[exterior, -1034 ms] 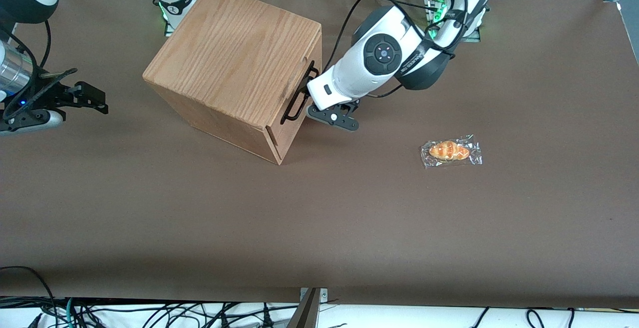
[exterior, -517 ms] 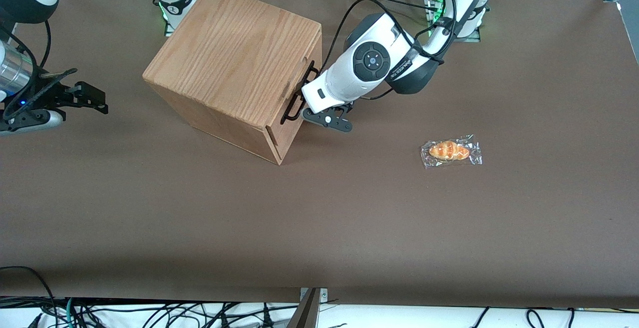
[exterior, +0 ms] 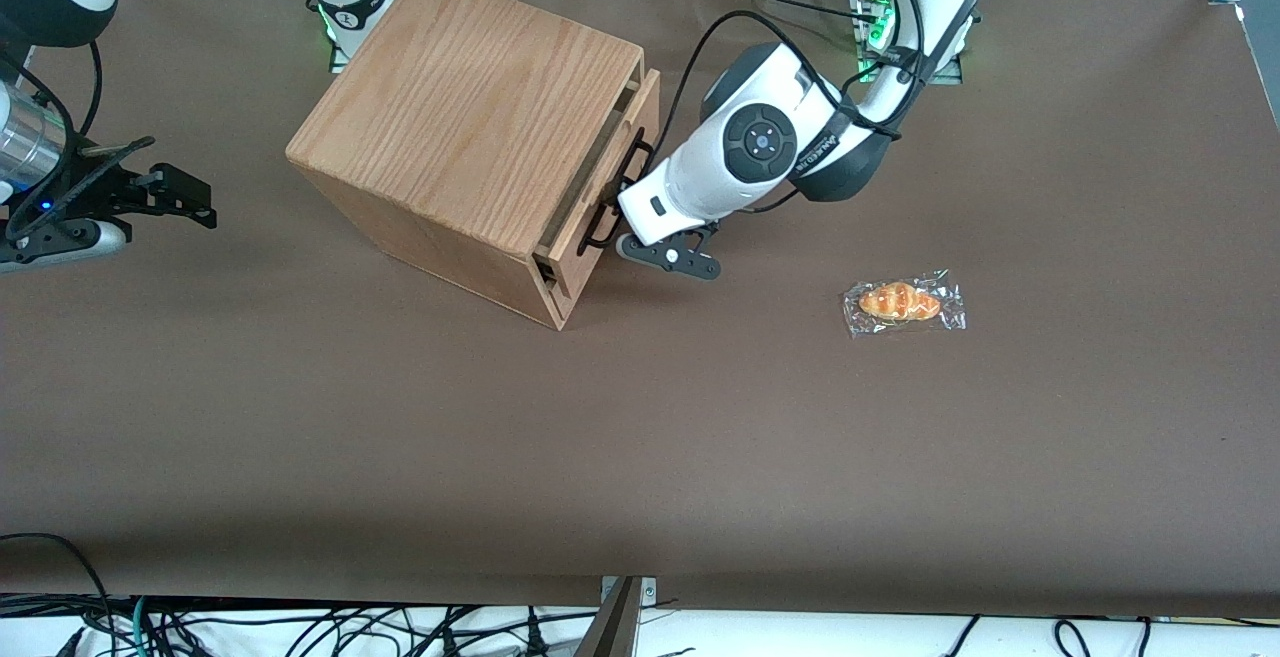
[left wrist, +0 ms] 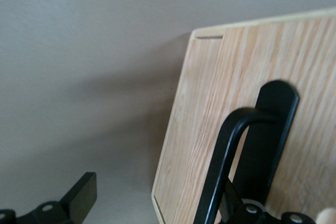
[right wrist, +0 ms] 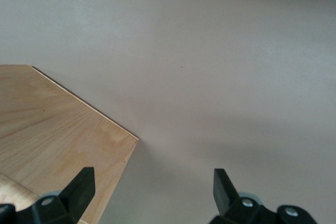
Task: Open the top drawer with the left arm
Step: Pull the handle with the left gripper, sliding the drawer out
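Observation:
The oak-grain wooden box (exterior: 470, 107) stands on the brown table. Its top drawer (exterior: 628, 127) is pulled a short way out, with a dark gap between its front and the box. The black wire handle (exterior: 614, 199) runs along the drawer front. The left arm's gripper (exterior: 622, 225) is at the handle, mostly hidden under the white wrist. In the left wrist view the drawer front (left wrist: 210, 108) and the handle (left wrist: 226, 166) fill the right part of the frame close up. The gripper (left wrist: 157, 208) is open: one finger (left wrist: 79, 198) is outside the drawer's end, the other sits inside the handle loop.
A wrapped croissant (exterior: 903, 303) lies on the table toward the working arm's end, nearer the front camera than the gripper. The box's top (right wrist: 52, 129) shows in the right wrist view. Cables hang along the table's near edge.
The top drawer was shut and now stands a short way out of the box. The gripper and wrist moved away from the box with the handle.

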